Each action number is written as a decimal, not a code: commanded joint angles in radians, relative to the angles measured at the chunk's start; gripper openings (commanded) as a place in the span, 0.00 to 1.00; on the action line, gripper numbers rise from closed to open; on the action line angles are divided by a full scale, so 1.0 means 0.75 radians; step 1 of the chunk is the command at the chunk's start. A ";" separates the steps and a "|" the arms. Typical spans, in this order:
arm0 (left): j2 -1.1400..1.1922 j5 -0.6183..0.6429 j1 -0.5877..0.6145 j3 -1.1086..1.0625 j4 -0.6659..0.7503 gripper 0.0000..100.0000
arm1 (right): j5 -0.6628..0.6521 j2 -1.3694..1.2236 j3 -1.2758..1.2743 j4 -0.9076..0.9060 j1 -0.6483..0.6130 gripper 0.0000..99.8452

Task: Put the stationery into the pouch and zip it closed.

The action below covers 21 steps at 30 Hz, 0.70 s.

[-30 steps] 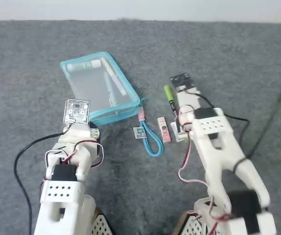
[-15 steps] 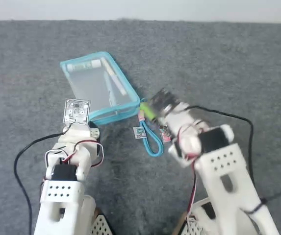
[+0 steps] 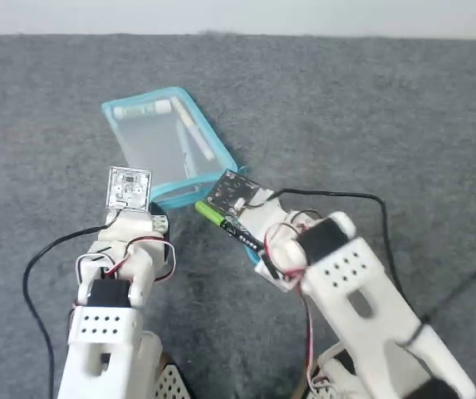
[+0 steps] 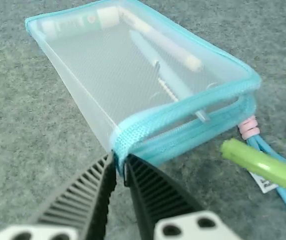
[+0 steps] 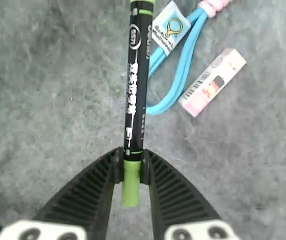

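High view: grey carpeted table, two white arms at its near edge, left arm on the left, right arm angled in toward the centre

Left of centre lies the pouch, clear mesh with teal trim. Inside it are a white stick, a pale blue pen, and a tube along the far edge

Fingers of the left gripper are pressed together, pinching the teal trim at the pouch's near corner

Clamped in the right gripper is the marker, black barrel with green ends, gripped close to its tail. Green front end sits just beside the pouch's near right edge; contact cannot be told

On the carpet under the marker lies the blue loop strap, with pink beads and a small tag

Small pink-and-white eraser just beside the strap, not touching it
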State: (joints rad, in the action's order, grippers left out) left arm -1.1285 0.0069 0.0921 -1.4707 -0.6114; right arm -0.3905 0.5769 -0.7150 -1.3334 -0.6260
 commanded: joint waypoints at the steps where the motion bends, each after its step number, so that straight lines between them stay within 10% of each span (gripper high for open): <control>1: -0.047 0.014 -0.002 0.017 0.051 0.01 | 0.104 -0.169 0.139 0.073 -0.007 0.01; 21: -0.047 0.014 -0.002 0.017 0.053 0.01 | 0.166 -0.251 0.333 -0.128 0.036 0.01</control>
State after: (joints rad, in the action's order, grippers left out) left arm -1.1285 0.0069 0.0921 -1.4707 -0.6099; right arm -0.2493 0.2424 -0.4158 -1.4285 -0.6153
